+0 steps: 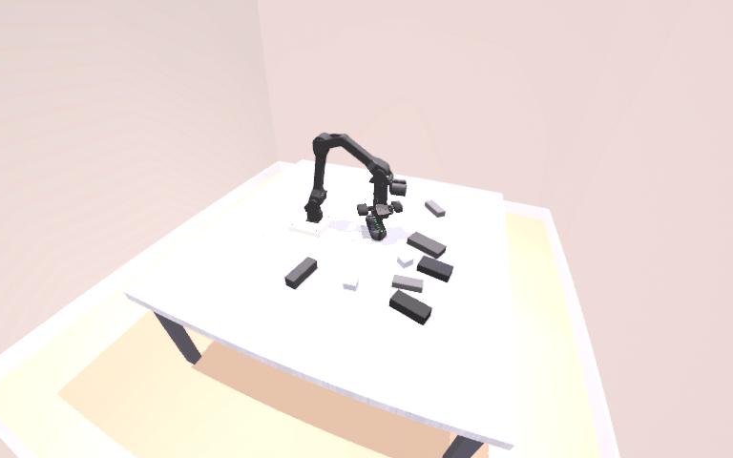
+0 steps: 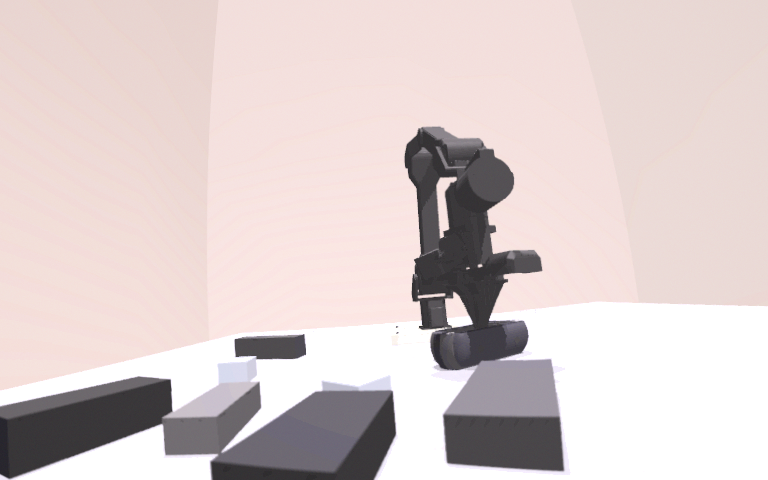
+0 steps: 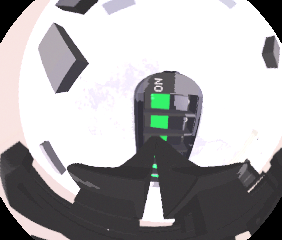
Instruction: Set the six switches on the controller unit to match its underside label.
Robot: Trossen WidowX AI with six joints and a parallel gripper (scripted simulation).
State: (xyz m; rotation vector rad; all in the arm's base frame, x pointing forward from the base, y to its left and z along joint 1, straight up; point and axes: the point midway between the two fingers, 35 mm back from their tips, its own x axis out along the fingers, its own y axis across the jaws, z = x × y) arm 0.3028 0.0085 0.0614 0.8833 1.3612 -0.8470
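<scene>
The dark grey controller unit sits on the bench with its switches facing up. In the wrist view the ON mark is at its far end, with green switch ends on the left side and dark ends on the right. Two green ends show fully; more show partly behind and between the fingers. My gripper is shut and empty, pointing down, with its tips at the unit's top around the middle of the switch row. Contact is hard to tell. The label and the switches under the fingers are hidden.
Dark blocks lie to the right and front of the unit, with grey blocks among and behind them. Small white pieces lie nearby. Another dark block lies toward the left front.
</scene>
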